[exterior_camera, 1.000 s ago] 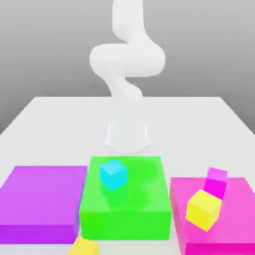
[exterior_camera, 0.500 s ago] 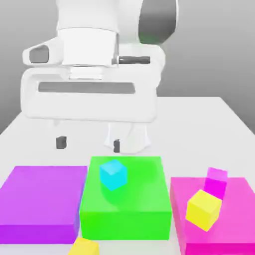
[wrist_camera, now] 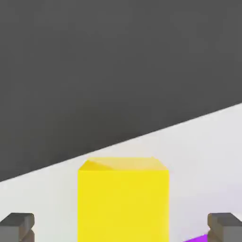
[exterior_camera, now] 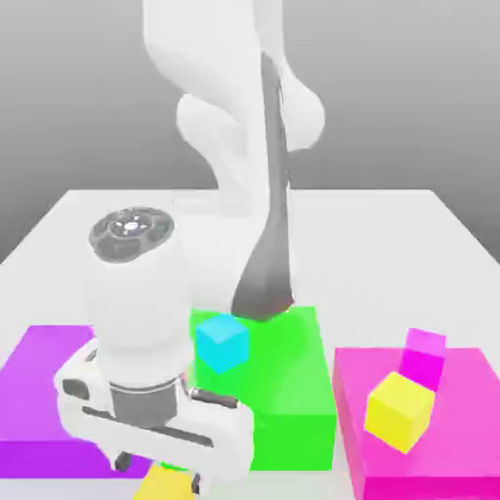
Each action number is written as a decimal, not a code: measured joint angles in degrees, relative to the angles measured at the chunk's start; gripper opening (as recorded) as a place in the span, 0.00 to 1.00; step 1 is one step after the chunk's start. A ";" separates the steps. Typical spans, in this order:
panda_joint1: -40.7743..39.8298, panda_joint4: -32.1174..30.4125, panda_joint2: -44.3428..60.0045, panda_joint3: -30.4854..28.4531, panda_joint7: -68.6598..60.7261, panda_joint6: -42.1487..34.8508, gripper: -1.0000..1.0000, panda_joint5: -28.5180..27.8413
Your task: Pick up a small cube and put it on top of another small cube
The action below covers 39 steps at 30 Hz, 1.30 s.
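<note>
The gripper [exterior_camera: 156, 471] hangs low at the near edge of the table [exterior_camera: 391, 225], jaws spread wide and holding nothing. The golden-yellow cube [wrist_camera: 123, 201] sits on the table directly between the fingertips [wrist_camera: 18, 226]. It appears rigid, light and smooth-faced, though its surface finish cannot be confirmed. Grip it on two opposite flat sides, near mid-height, squarely to prevent twisting. The cyan cube [exterior_camera: 222, 343] rests on the green block [exterior_camera: 293, 391], nearby.
</note>
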 joint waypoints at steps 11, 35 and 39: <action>0.76 -1.37 -6.57 -0.94 0.57 -5.23 0.00 -0.75; 1.63 -29.33 -53.41 2.26 13.03 -23.99 0.00 -4.38; 1.44 -32.16 -47.61 2.51 13.22 -15.37 0.00 -4.44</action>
